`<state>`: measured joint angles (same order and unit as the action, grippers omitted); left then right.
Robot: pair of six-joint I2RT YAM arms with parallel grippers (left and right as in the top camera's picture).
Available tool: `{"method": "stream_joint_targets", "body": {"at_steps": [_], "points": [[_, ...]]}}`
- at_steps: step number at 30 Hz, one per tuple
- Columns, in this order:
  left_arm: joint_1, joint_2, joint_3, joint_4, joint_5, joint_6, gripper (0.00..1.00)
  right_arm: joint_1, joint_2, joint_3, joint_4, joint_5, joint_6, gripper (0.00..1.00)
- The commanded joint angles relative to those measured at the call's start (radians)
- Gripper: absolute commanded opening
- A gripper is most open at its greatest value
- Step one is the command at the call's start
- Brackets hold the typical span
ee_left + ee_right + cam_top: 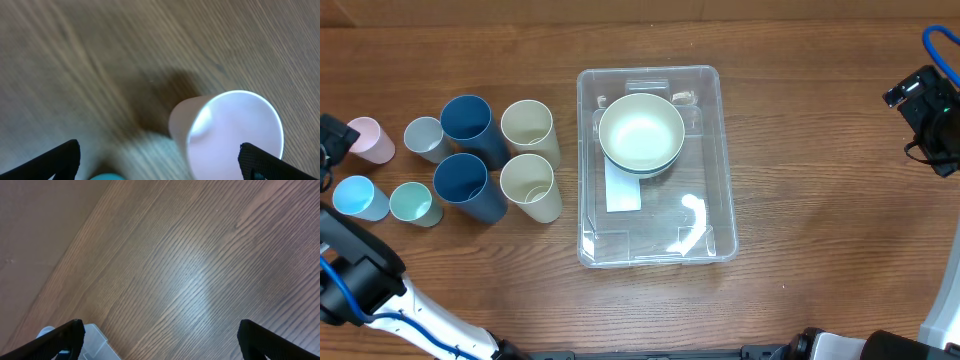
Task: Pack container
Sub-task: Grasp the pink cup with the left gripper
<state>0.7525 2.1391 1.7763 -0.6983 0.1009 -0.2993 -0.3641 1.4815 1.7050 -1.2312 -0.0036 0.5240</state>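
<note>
The large clear plastic container [656, 165] sits mid-table with a white label on its base. A cream bowl [641, 132] stacked on another bowl sits in its far half. My left gripper [328, 140] hovers at the far left edge beside a pink cup [370, 140]; in the left wrist view its fingers [160, 162] are spread wide, with the pink cup [230, 132] just inside the right finger. My right gripper [925, 115] is at the far right edge, open [160, 340] over bare wood. A container corner [100, 342] shows by its left finger.
Left of the container stand several cups: two dark blue [470, 125], two cream [528, 128], a grey [423, 138], a light blue [358, 197] and a teal one [412, 203]. The light blue cup's rim [106, 176] peeks in the left wrist view.
</note>
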Motion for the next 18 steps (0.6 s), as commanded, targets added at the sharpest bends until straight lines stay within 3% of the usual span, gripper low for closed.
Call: {"method": "stream_joint_targets", "body": {"at_steps": [1,8,18], "points": [[-0.048,0.043,0.018,0.037,0.027,0.054,1.0,0.004,-0.008,0.003,0.003,-0.001,0.008,1.0],[-0.098,0.051,0.018,0.086,-0.06,0.056,0.76,0.004,-0.008,0.003,0.003,-0.001,0.008,1.0],[-0.102,0.051,0.018,0.047,-0.099,0.05,0.81,0.004,-0.008,0.003,0.003,-0.001,0.008,1.0]]}}
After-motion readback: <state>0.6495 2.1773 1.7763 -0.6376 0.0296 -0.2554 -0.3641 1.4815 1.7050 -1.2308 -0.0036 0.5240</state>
